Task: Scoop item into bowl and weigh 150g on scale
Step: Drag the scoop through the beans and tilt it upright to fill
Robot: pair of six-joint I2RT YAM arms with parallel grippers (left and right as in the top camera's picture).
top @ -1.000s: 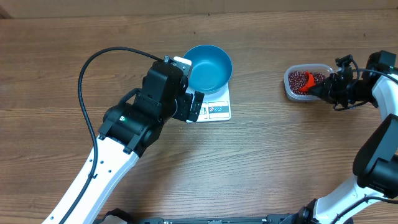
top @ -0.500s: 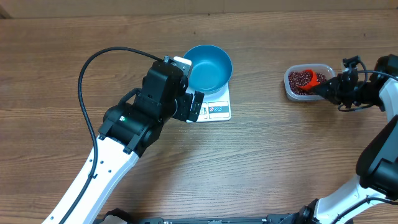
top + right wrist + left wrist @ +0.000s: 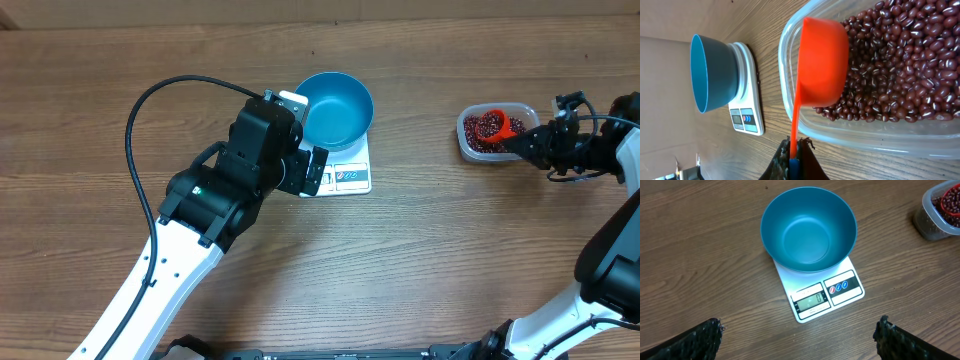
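The blue bowl [image 3: 337, 107] [image 3: 808, 227] stands empty on the white scale [image 3: 352, 177] [image 3: 837, 292], whose display shows 0. My left gripper [image 3: 305, 136] [image 3: 800, 332] hovers just left of the scale, open, with nothing between its fingers. At the right, the item, a heap of dark red beans [image 3: 480, 128] [image 3: 900, 65], fills a clear tub [image 3: 466, 148] [image 3: 865, 132]. My right gripper [image 3: 527, 143] [image 3: 795, 149] is shut on the handle of an orange scoop [image 3: 498, 124] [image 3: 822, 60]. The scoop's cup lies in the tub among the beans. The right wrist view also shows the bowl [image 3: 710, 72] and scale [image 3: 747, 120].
The left arm's black cable [image 3: 150, 110] loops over the table's left side. Bare wooden tabletop [image 3: 420, 250] lies between the scale and the tub. The right arm's base is at the lower right edge.
My right gripper has drawn slightly to the right and the scoop's cup has shifted toward the far side of the tub. The left arm, bowl and scale have not moved.
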